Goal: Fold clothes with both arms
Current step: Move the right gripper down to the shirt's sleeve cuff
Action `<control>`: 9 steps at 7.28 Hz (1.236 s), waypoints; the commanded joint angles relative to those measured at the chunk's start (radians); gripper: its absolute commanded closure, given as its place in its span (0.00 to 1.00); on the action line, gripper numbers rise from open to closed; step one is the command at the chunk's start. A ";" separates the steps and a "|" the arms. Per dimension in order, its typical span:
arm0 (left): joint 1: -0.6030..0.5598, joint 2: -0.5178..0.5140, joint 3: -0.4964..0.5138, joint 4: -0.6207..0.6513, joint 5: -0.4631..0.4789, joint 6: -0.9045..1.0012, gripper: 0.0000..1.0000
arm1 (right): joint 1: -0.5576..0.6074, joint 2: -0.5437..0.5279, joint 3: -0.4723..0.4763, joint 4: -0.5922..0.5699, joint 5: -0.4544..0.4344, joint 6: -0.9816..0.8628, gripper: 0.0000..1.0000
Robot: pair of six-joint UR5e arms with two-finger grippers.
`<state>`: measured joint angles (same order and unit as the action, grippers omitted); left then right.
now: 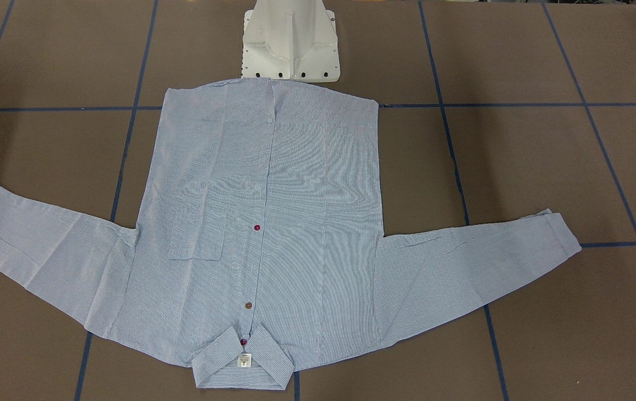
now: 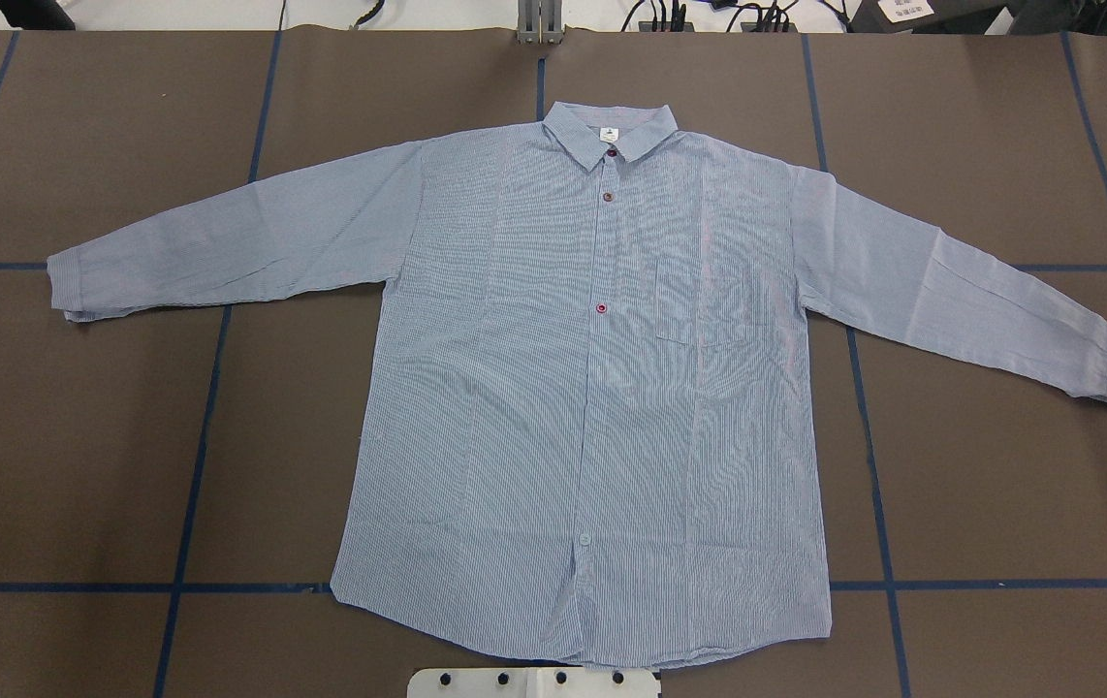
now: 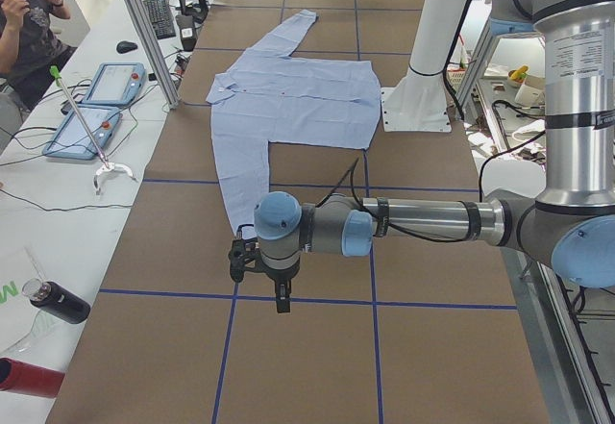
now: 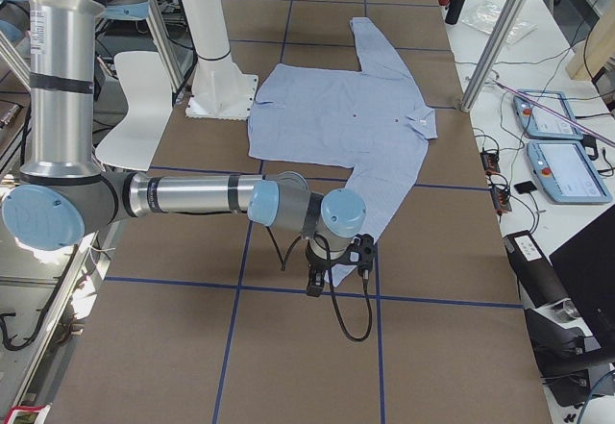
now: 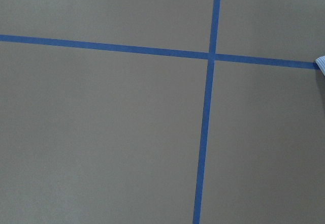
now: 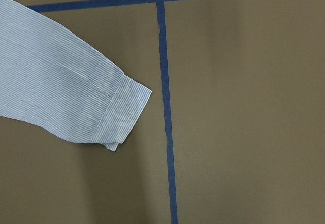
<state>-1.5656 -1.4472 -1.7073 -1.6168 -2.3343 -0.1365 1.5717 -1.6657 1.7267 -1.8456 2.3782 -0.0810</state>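
Observation:
The light blue-and-white striped shirt lies flat and face up on the brown table, buttoned, with both sleeves spread outwards and its collar at the far side from the robot's base. Neither arm shows in the overhead or front views. In the exterior left view, my left gripper hangs over the table just past the left sleeve's cuff. In the exterior right view, my right gripper hangs just past the right cuff. I cannot tell whether either gripper is open or shut. The left wrist view catches only a sliver of cuff.
The white pedestal base stands at the shirt's hem. Blue tape lines grid the table. An operator, control tablets and bottles sit along the far side table.

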 commanded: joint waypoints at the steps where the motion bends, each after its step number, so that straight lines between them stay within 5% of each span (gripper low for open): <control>1: 0.001 -0.004 0.000 0.000 0.003 0.000 0.00 | 0.005 0.007 -0.006 0.000 -0.014 -0.005 0.00; 4: -0.001 -0.102 -0.005 0.002 0.000 0.000 0.00 | -0.002 0.047 -0.006 0.070 -0.010 -0.002 0.00; 6: 0.013 -0.182 -0.040 -0.001 0.140 -0.003 0.00 | -0.030 0.055 -0.036 0.201 0.008 -0.002 0.00; 9: 0.039 -0.189 -0.017 -0.068 0.058 -0.005 0.00 | -0.157 0.061 -0.160 0.514 0.052 0.160 0.00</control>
<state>-1.5467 -1.6301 -1.7343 -1.6378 -2.2568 -0.1418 1.4802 -1.6077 1.6247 -1.4824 2.4197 0.0178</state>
